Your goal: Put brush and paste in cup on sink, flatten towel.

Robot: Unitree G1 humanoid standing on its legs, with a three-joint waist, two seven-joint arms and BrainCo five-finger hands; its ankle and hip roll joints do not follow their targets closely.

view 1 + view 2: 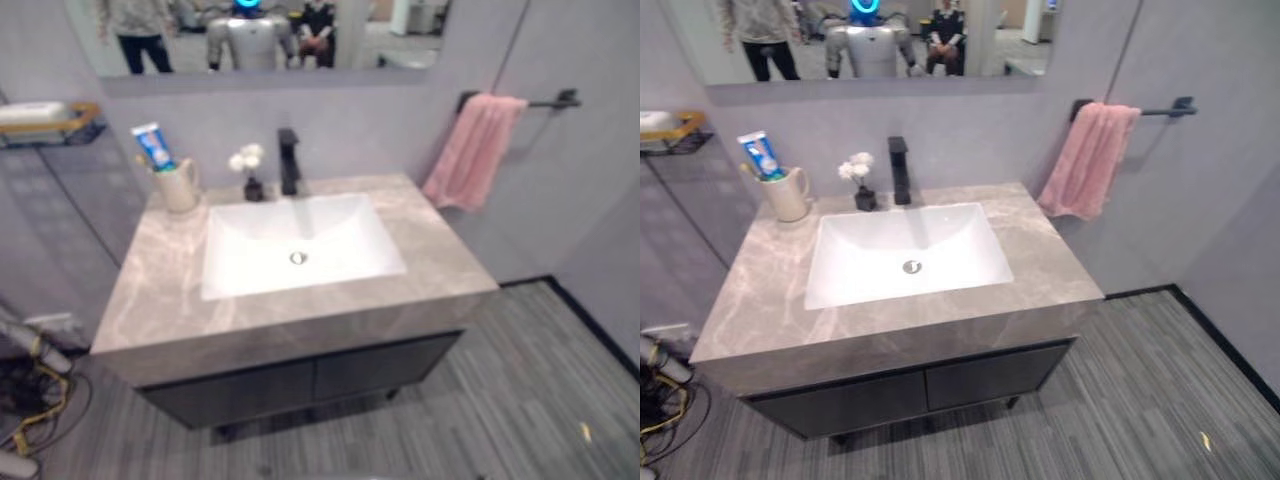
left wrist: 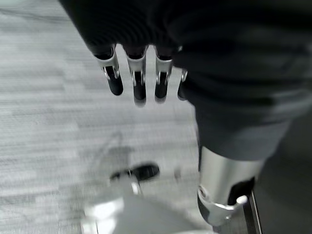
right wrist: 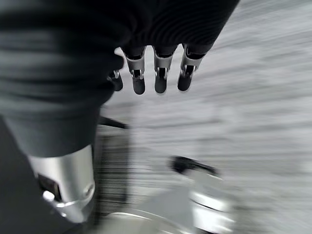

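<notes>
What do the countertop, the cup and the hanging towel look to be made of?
The countertop looks like polished grey marble or a stone-look slab, going by its pale veining and soft sheen. The cup seems to be glazed cream ceramic: smooth and opaque, with a moulded handle. The pink towel on its rail looks like soft terry cloth, matte and falling in loose folds.

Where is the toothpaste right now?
The toothpaste stands in the cup at the counter's back left corner, left of the small flower vase.
</notes>
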